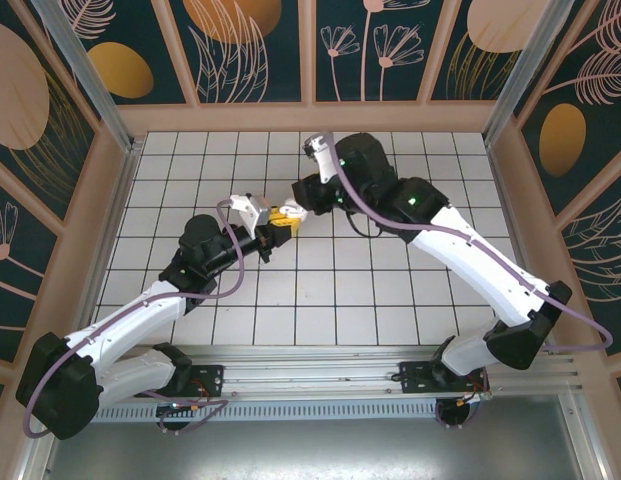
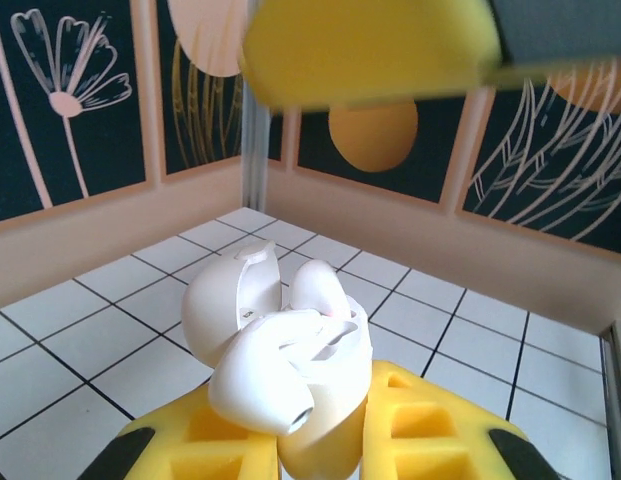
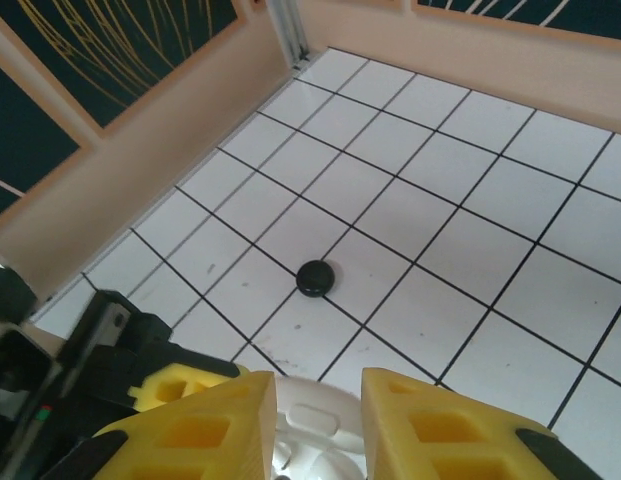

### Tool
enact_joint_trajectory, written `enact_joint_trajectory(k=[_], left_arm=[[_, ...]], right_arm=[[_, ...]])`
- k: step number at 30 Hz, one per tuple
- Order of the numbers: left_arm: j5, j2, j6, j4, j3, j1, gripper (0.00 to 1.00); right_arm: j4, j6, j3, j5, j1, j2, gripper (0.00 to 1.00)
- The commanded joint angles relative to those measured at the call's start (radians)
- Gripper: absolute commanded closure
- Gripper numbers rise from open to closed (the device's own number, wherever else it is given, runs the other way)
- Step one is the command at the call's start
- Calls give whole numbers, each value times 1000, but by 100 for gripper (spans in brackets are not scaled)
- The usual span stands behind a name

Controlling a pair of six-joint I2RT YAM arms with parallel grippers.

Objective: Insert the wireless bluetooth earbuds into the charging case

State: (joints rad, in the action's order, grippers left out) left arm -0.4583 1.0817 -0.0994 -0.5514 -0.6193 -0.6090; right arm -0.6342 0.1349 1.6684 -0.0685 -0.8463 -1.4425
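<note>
Our left gripper (image 2: 315, 445) pinches the open charging case (image 2: 223, 305) to keep it steady. One earbud (image 2: 262, 385) lies crooked across its mouth, so our right gripper (image 3: 318, 395) hovers above with fingers spread, likely to seat it.

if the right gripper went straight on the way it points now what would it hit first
Probably the white charging case, sitting just ahead between its fingers; past that, the tiled floor near the black disc. Depth is unclear.
</note>
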Motion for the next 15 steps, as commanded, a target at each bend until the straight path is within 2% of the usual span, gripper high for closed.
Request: enact_joint_trajectory(k=[1,6,15], left_arm=[[-83,4,88,1,-10,-2,100],[-124,25,112,-19,4,-2,100],[-160,38,136,-10,2,-3,100]], right_arm=[[-93,-42,77,-114,21,20,73],[-123,-56,45,-163,21,16,75],[-181,-98,-7,-151,21,-12,83]])
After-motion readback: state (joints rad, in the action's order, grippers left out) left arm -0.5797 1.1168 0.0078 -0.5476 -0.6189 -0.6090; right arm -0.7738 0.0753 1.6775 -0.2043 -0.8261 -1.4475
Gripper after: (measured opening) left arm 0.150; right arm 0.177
